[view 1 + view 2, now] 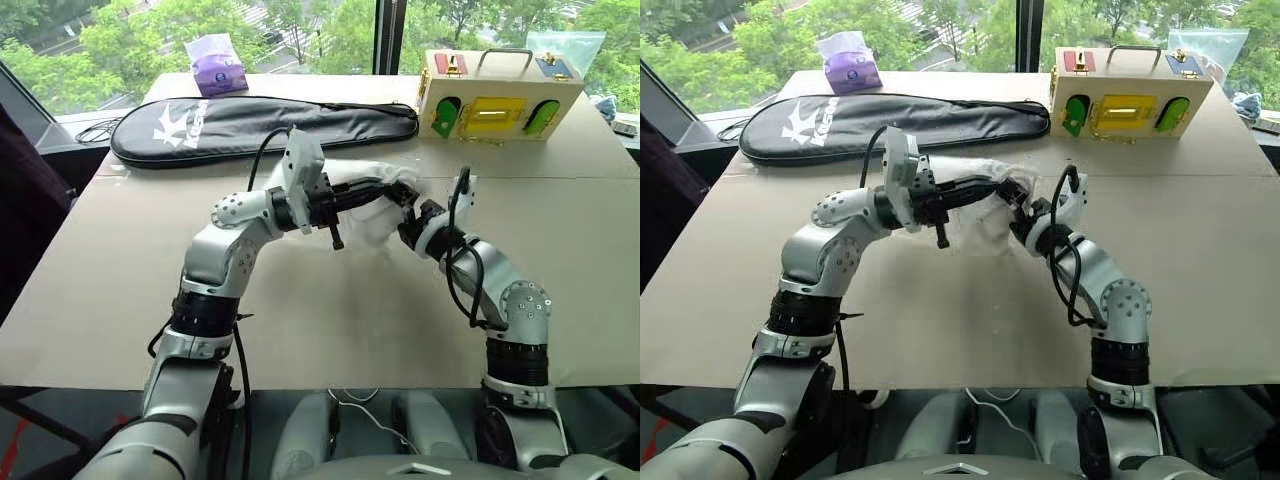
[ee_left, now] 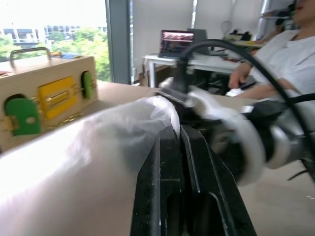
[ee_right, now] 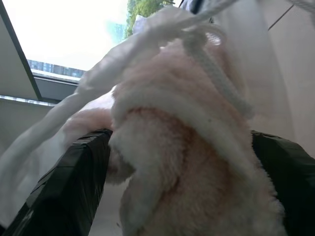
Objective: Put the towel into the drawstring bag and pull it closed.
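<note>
- Left claw [image 1: 392, 186] is pinched tight on the rim of the drawstring bag [image 1: 375, 215], holding it up off the table [image 1: 300, 300]; the right claw [image 1: 1018, 222] stands with its fingers spread wide, and the towel [image 3: 167, 162] sits between them, so I can't say whether it is gripped or just let go.
- Racket case [image 1: 250, 125], the biggest holder on the table, lies zipped along the far side, well apart from the work; what is in it is hidden.
- Wooden box [image 1: 495, 105] with coloured doors stands at the far right corner, green doors ajar, contents unseen.
- Bag next: from the right wrist the fluffy towel bulges at its mouth with thin white fabric and the cord [image 3: 216, 78] draped around it, so I'd judge the towel is partly in, not seated.
- Tissue pack [image 1: 217, 65] sits at the far edge, untouched.
- Left to do, by my reckoning: push the towel fully in, then pull the cord to close the mouth, which is not yet drawn.
</note>
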Robot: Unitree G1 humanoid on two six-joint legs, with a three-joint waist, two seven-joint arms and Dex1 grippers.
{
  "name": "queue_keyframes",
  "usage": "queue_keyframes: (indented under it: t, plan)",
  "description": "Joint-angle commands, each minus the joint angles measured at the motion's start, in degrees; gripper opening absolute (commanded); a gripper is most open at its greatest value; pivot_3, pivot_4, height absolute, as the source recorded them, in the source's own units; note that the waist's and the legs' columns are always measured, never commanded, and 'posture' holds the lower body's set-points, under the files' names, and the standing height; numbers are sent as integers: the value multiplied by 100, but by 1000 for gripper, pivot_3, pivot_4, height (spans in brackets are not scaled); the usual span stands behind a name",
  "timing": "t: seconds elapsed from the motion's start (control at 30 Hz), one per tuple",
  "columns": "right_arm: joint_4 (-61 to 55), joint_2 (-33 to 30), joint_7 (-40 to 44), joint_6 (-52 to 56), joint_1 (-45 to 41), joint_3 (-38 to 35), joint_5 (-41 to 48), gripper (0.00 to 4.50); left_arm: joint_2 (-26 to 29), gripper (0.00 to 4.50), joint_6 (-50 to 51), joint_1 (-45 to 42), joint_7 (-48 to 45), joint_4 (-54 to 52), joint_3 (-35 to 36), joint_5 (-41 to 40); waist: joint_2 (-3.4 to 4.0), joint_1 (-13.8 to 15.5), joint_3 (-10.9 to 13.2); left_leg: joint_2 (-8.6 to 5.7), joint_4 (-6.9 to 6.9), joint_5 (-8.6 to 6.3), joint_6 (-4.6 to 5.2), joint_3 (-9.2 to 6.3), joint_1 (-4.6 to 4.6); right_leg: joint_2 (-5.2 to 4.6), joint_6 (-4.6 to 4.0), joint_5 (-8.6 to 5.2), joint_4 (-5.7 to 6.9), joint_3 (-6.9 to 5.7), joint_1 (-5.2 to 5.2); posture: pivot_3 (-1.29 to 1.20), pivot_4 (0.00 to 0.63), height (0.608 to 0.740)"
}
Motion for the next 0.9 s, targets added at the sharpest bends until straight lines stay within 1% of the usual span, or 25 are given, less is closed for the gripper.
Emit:
queue_keyframes:
  t: [0.03,0.2,0.43,0.5,0.53,0.6,0.63,0.67,0.7,0.73,0.77,0.8,0.9]
  plan:
    - [-357,-255,209,203,56,-30,375,4475,1,0,-293,-229,-86,195,193,0,0,2,0,1,0,0,0,0,-1,0,0,0,0,0,-2,0,150,740]
    - [-386,-456,203,203,110,-17,455,4475,-47,0,-371,-297,-165,348,187,-9,0,5,0,1,0,0,0,3,-2,0,0,0,0,2,-2,0,150,740]
    - [-596,-644,214,123,428,-40,598,4475,-46,0,-348,-307,-180,362,201,-35,0,13,0,1,0,0,0,3,-4,-2,0,0,-2,3,-2,0,150,740]
    - [-615,-632,231,98,462,4,560,3945,-52,0,-321,-283,-178,312,174,-36,0,10,0,1,0,0,0,3,-4,-1,0,0,-1,3,-2,0,150,740]
    - [-612,-613,240,80,459,18,549,3604,-55,0,-306,-276,-181,295,165,-42,0,8,0,1,0,0,0,2,-4,-1,0,0,0,3,-3,0,150,740]
    - [-575,-561,262,34,419,43,512,2736,-56,0,-274,-269,-200,259,145,-59,0,9,0,2,0,0,0,2,-4,0,0,0,0,3,-3,0,150,740]
    - [-545,-526,278,5,384,49,505,2222,-55,0,-259,-266,-210,241,132,-61,0,9,0,2,0,0,0,2,-3,0,0,0,0,3,-3,0,150,740]
    - [-520,-498,289,-20,351,52,502,1909,-56,0,-246,-266,-216,226,123,-62,0,10,0,2,0,0,0,2,-3,0,0,0,0,3,-3,0,150,740]
    - [-497,-478,306,-42,317,56,498,1346,-56,0,-231,-269,-225,217,118,-64,0,10,0,2,0,0,0,3,-4,0,0,0,-1,3,-3,0,150,740]
    - [-482,-455,319,-71,285,55,509,920,-56,0,-211,-270,-240,205,115,-71,0,9,0,2,0,0,0,3,-4,0,0,0,-1,3,-3,0,150,740]
    - [-472,-431,321,-96,257,50,524,332,-55,0,-193,-270,-255,193,112,-75,0,9,0,2,0,0,0,3,-4,0,0,0,-1,3,-3,0,150,740]
    - [-457,-400,317,-123,224,42,540,145,-49,0,-173,-267,-280,181,106,-78,0,10,0,2,0,0,0,3,-4,0,0,0,-1,3,-3,0,150,740]
    - [-380,-226,212,-319,8,-51,711,145,11,0,-179,-183,-455,106,-8,-27,0,7,0,2,0,0,0,2,-4,0,0,0,0,2,-3,0,150,740]
